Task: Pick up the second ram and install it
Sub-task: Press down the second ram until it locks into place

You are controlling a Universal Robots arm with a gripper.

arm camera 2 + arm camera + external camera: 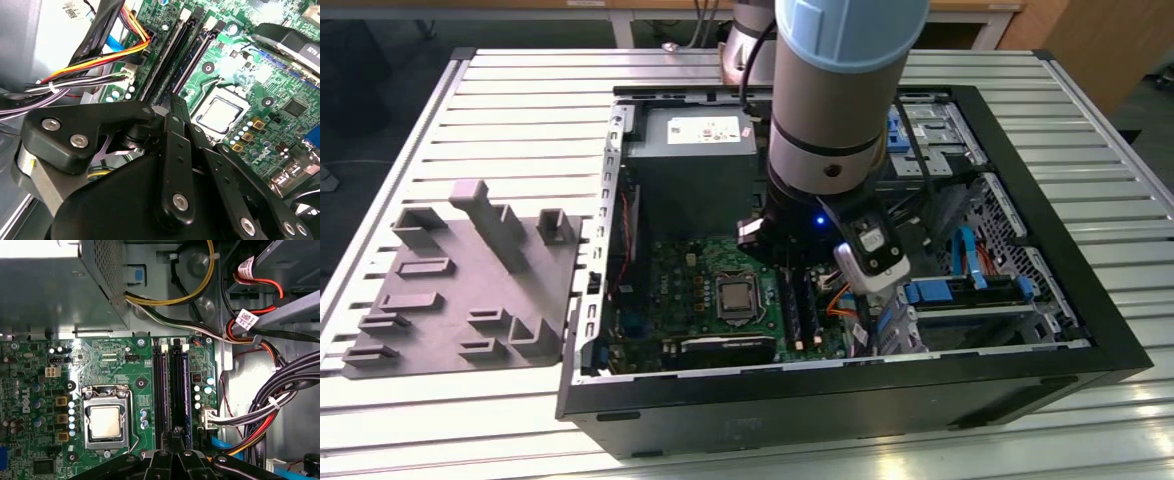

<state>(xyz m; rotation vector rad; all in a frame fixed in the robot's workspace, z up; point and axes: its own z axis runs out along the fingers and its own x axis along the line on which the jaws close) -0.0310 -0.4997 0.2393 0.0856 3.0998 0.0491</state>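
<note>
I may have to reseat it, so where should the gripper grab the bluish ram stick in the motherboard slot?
Probably take the ram stick by its exposed long top edge, coming straight down, pinching its flat faces: it stands on edge, with a second slot close alongside.

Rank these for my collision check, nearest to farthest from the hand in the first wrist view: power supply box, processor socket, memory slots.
1. Memory slots: directly ahead of the hand, running up to it.
2. Processor socket: beside the slots on the motherboard.
3. Power supply box: past the board's far edge.
</note>
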